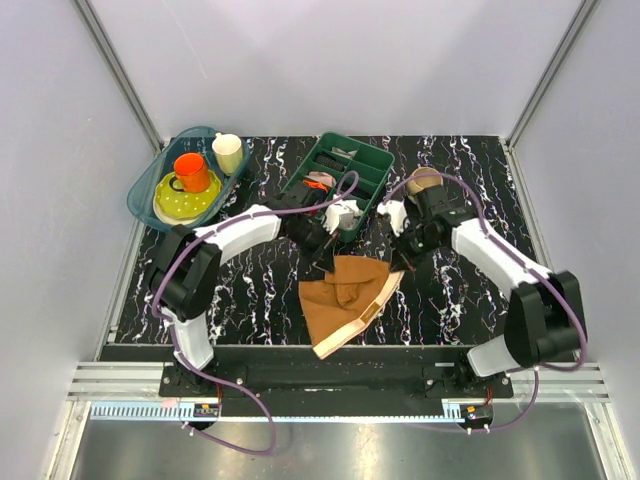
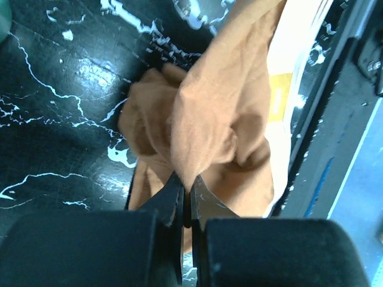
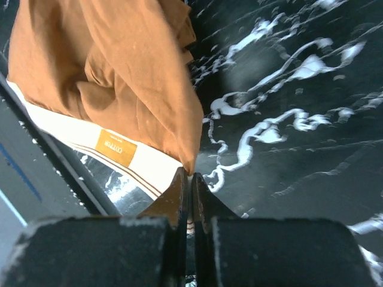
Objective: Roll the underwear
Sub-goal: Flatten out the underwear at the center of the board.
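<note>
Black marble-pattern table point(image 1: 250, 300) carries the underwear point(image 1: 340, 300), which lies on the near side of both grippers, with its cream waistband point(image 1: 355, 325) closest to the front edge. The left gripper point(image 2: 187, 192) is clamped on a bunched fold of the rust-brown fabric; the right gripper point(image 3: 190, 177) is pinched together on the other far corner. Just behind the right gripper stands a tan mug point(image 1: 423, 182). Behind the left gripper sits a green tray point(image 1: 372, 148), and farther to its left a teal bin point(image 1: 145, 185) holds an orange mug point(image 1: 191, 172).
</note>
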